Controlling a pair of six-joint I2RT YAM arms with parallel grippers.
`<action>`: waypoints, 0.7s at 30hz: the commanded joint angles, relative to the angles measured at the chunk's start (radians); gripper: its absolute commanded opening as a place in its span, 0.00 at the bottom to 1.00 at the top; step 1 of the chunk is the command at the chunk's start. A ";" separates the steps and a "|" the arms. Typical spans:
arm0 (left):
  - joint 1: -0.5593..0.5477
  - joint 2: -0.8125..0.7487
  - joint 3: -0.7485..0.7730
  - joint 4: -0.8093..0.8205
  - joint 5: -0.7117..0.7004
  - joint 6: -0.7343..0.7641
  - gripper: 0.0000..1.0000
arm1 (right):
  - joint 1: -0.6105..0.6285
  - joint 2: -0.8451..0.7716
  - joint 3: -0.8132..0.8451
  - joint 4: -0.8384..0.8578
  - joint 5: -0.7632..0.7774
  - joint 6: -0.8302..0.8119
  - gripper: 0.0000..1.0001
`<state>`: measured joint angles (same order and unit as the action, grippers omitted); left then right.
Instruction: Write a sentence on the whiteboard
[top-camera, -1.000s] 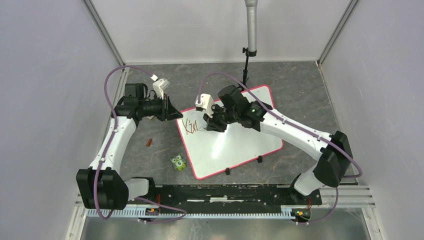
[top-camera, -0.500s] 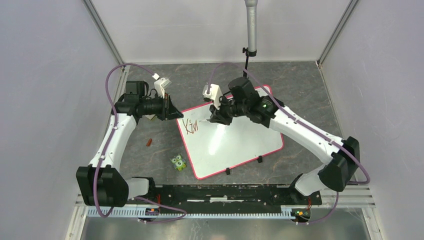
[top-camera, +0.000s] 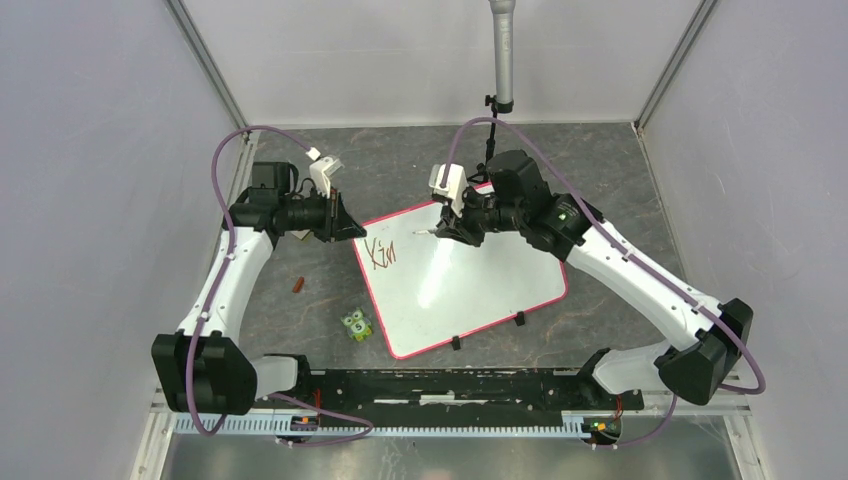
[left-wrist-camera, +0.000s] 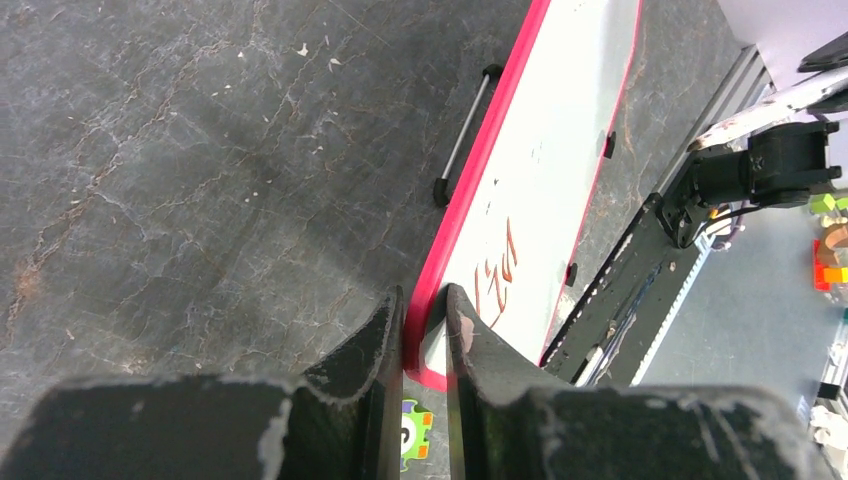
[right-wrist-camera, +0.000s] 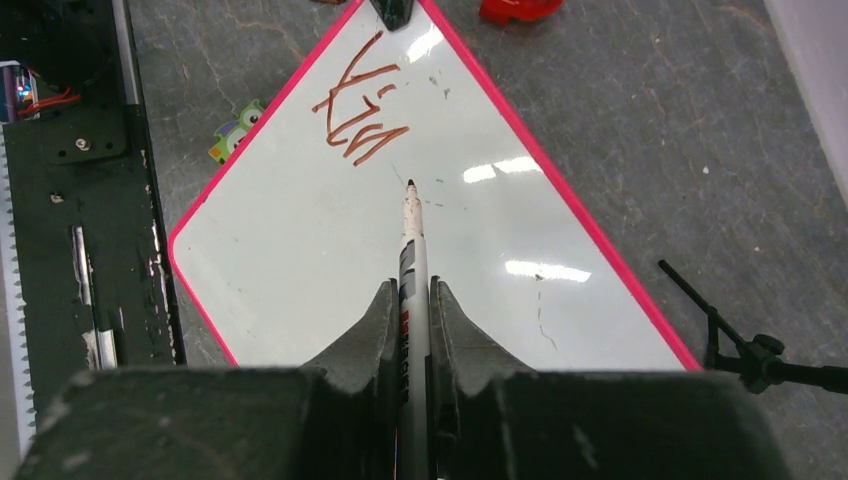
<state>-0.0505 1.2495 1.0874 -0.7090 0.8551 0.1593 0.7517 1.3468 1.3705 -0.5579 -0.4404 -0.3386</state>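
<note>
The whiteboard, white with a red-pink frame, lies tilted on the grey table. The sentence is only a few brownish-red letters near its left corner. My left gripper is shut on the board's left corner; in the left wrist view the frame runs between my fingers, with the letters just past them. My right gripper is shut on a white marker. Its dark tip points at bare board to the right of the letters. Whether the tip touches is unclear.
A green owl toy sits off the board's near-left edge, and a small red cap lies further left. A thin black stand rises behind the board. A black rail runs along the near edge. Grey walls enclose the table.
My right arm has swung back and to the right, carrying the marker away from the letters towards the board's far edge. The left arm and the board have not moved.
</note>
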 joint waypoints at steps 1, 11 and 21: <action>-0.038 -0.017 0.003 -0.059 -0.061 0.033 0.02 | 0.001 -0.011 -0.042 0.044 0.004 0.019 0.00; -0.058 -0.036 -0.006 -0.070 -0.077 0.025 0.02 | 0.050 0.032 -0.046 0.098 0.060 0.056 0.00; -0.062 -0.033 -0.007 -0.070 -0.072 0.026 0.02 | 0.097 0.067 -0.020 0.105 0.113 0.059 0.00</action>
<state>-0.0830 1.2205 1.0874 -0.7273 0.8028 0.1589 0.8345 1.4006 1.3106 -0.4870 -0.3576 -0.2909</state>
